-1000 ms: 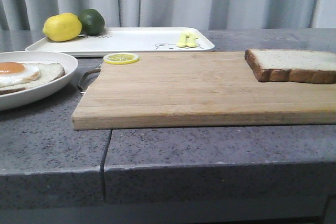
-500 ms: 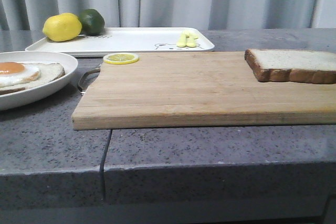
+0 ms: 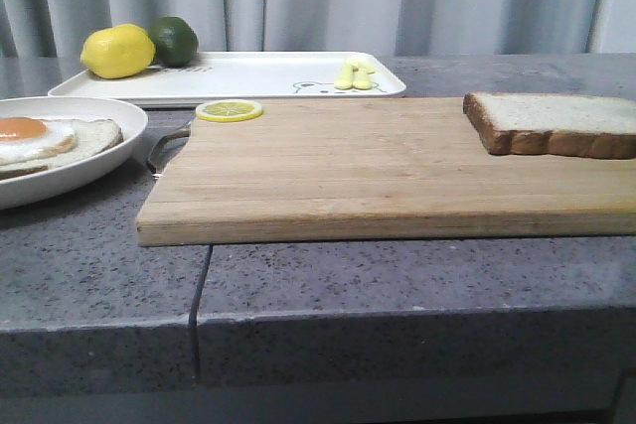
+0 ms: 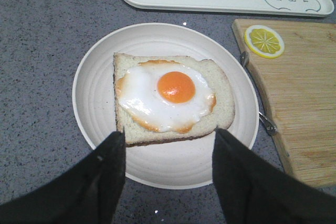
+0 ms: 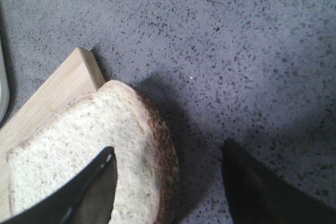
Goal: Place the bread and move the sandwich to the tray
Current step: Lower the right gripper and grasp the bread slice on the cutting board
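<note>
The bread (image 3: 556,123) lies on the far right end of the wooden cutting board (image 3: 348,166); in the right wrist view the bread (image 5: 79,156) overhangs the board's corner. My right gripper (image 5: 168,153) is open above its crusted edge, one finger over the slice, the other over the counter. The sandwich (image 3: 45,141) sits on its round white plate (image 3: 94,171) at the left. My left gripper (image 4: 168,136) is open above the plate's near rim, with the egg-topped slice (image 4: 168,98) just beyond the fingertips. The white tray (image 3: 248,76) stands at the back. Neither gripper shows in the front view.
A lemon (image 3: 117,52) and a lime (image 3: 175,40) sit at the tray's left end, small yellow pieces (image 3: 355,75) near its bear drawing. A lemon slice (image 3: 229,110) lies on the board's back left corner. The board's metal handle (image 3: 164,149) faces the plate.
</note>
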{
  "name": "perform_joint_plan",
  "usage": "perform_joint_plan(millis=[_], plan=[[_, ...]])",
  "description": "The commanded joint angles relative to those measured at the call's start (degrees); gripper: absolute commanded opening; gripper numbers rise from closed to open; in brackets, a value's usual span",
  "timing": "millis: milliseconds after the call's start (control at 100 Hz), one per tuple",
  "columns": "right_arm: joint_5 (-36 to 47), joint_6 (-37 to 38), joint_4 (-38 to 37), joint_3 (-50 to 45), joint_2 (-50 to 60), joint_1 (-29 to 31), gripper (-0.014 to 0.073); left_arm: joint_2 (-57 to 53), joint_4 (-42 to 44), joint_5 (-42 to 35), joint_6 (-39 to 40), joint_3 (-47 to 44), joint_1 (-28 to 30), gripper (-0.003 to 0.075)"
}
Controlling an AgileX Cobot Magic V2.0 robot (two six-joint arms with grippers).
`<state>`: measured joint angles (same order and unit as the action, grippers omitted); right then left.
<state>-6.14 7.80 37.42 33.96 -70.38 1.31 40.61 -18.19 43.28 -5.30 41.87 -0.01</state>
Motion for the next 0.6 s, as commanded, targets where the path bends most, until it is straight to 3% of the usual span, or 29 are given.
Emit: perform_joint_plan(millis=[0,590], plan=[[3.1,-0.4,0.4,2.1,0.9,0.1,0.0445,0.2,-1.4,-3.5,-0.2,2.0,-0.4,0.0357],[2.5,-0.4,1.2,4.6,-1.1,-0.9,0.0444,0.2,-1.4,-3.5,-0.2,2.0,-0.4,0.0357]])
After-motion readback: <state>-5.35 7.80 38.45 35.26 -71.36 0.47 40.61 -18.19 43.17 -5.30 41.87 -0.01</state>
